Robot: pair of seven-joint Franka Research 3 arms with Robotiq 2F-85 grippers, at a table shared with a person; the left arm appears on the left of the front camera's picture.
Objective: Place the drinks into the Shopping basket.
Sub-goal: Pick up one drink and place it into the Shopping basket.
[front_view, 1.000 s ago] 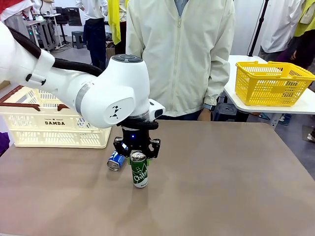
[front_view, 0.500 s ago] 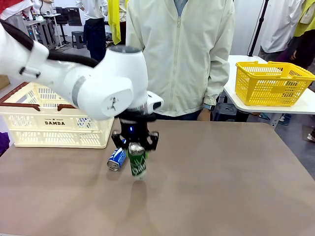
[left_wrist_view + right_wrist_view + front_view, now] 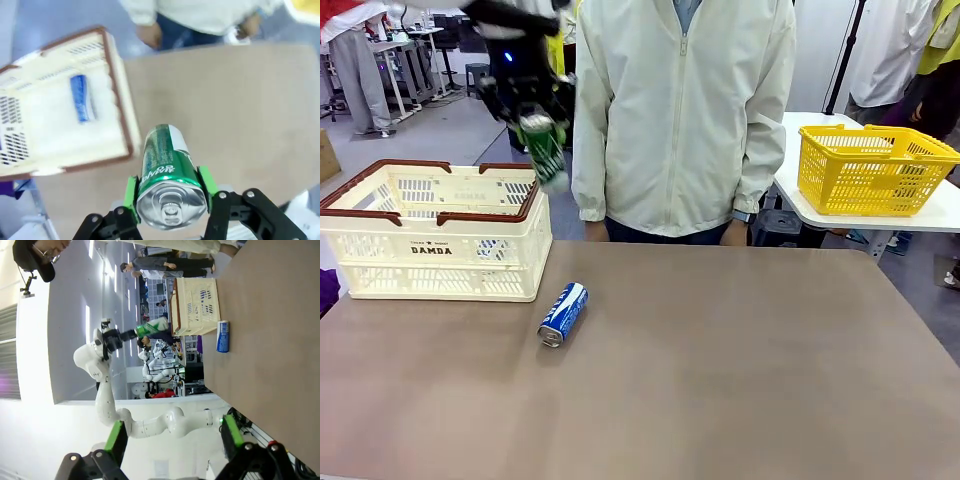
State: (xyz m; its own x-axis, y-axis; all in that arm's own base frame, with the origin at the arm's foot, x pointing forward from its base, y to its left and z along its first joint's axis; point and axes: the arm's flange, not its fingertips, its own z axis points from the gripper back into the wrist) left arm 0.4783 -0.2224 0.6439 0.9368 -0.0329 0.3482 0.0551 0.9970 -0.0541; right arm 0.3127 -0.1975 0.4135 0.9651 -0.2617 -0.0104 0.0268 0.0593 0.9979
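**The green can could miss the basket**

The brown table (image 3: 770,380) is wide and flat, so anything that drops on it can roll far. The big cream Shopping basket (image 3: 380,270) sits at its left side. The left gripper (image 3: 533,118) hangs high above the basket's right end. The right gripper (image 3: 172,440) has its jaws wide apart with nothing in them.

The left jaws squeeze the green can (image 3: 549,155) between their green pads, and the can tips to one side. In the left wrist view it looks to be just outside the brown rim, over the table. If the jaws let go here, I think the can hits the rim or the table, bounces and maybe dents. From so high it would land hard even inside, perhaps on the blue thing (image 3: 80,97) lying there.

The blue can (image 3: 563,314) lies on its side near the basket. A bump could send it rolling.
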